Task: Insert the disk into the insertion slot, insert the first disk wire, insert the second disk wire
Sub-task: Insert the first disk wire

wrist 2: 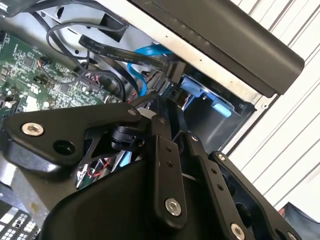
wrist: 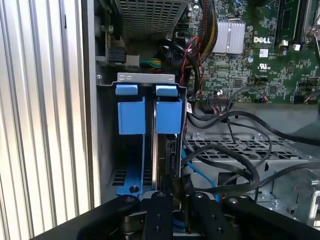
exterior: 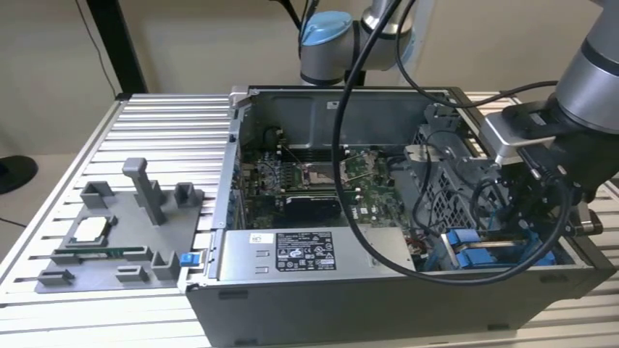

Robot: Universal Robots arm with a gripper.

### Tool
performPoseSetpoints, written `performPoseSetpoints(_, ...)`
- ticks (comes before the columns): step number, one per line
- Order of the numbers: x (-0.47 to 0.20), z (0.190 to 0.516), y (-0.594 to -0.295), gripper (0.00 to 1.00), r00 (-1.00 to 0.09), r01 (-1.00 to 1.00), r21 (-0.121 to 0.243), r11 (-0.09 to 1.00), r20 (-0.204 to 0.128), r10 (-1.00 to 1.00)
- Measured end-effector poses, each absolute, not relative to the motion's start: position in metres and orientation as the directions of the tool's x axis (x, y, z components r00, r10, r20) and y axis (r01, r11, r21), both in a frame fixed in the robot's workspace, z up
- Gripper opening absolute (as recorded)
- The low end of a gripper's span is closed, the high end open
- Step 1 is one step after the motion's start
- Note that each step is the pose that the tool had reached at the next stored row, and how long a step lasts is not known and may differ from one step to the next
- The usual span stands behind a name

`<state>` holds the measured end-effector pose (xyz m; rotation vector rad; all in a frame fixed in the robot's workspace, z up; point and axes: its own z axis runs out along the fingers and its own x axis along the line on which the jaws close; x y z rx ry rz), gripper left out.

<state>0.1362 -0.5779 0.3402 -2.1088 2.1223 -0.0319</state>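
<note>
Blue plastic tabs mark the grey perforated sheet-metal insertion slot (wrist: pixel 145 78), where the flat disk in its blue carrier frame (wrist: pixel 169 152) stands on edge in the bay nearer the green circuit board (wrist: pixel 260 60). The black-linked gripper (wrist: pixel 172 187) has its fingers pinched close, apparently on the black plug of a thin blue disk wire (wrist 2: pixel 149 50) at the disk's exposed end. Done well, the plug goes in square to the socket, pushed straight, clear of loose black cables (wrist: pixel 240 155).
</note>
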Motion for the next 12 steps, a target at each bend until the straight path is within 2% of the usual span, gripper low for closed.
performPoseSetpoints(12, 0.1373, 0.3368, -0.5775, 0.0, -0.029, -0.992, -0.12, 0.04, -0.091, -0.995)
